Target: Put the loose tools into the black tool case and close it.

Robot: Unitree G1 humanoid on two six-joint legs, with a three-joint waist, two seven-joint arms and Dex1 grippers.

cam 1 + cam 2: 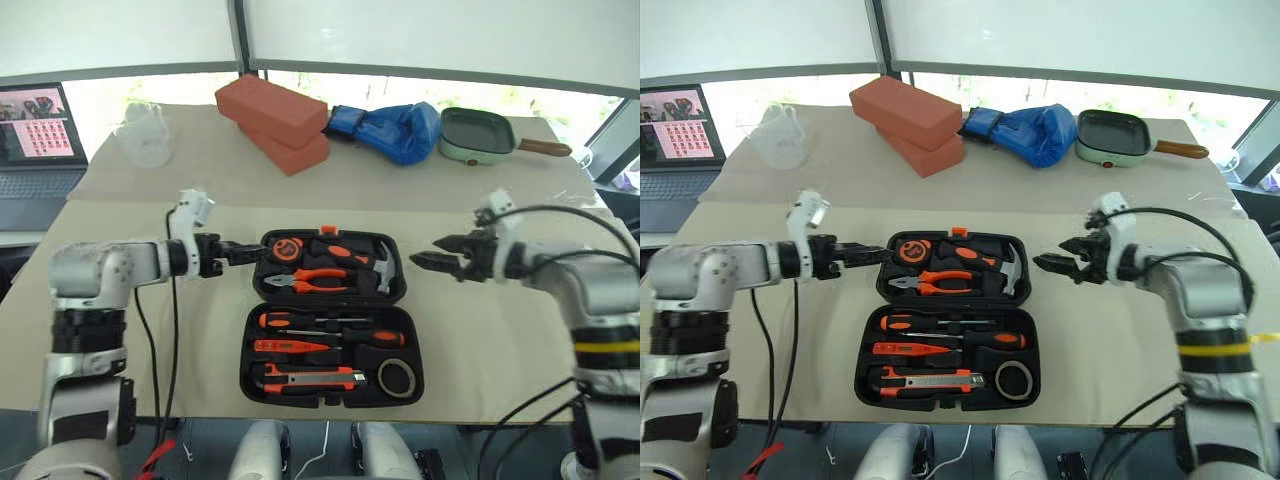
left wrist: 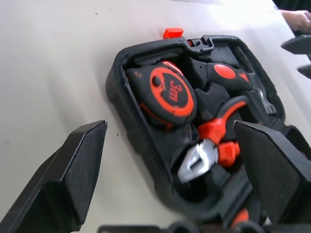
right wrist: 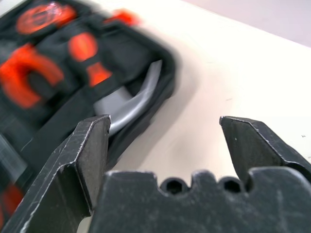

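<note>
The black tool case (image 1: pixel 330 318) lies open flat on the table (image 1: pixel 500 340) between the two arms, hinge running left to right, lid half on the far side. The left gripper (image 1: pixel 243 252) sits just off the lid's left edge and the right gripper (image 1: pixel 432 250) just off its right edge, each with fingers spread and nothing between them. Both are about equally near. Screwdrivers (image 1: pixel 330 328), tester pen (image 1: pixel 296 346), utility knife (image 1: pixel 308 377) and tape roll (image 1: pixel 397 377) already sit in the near half; closing looks like the remaining step.
</note>
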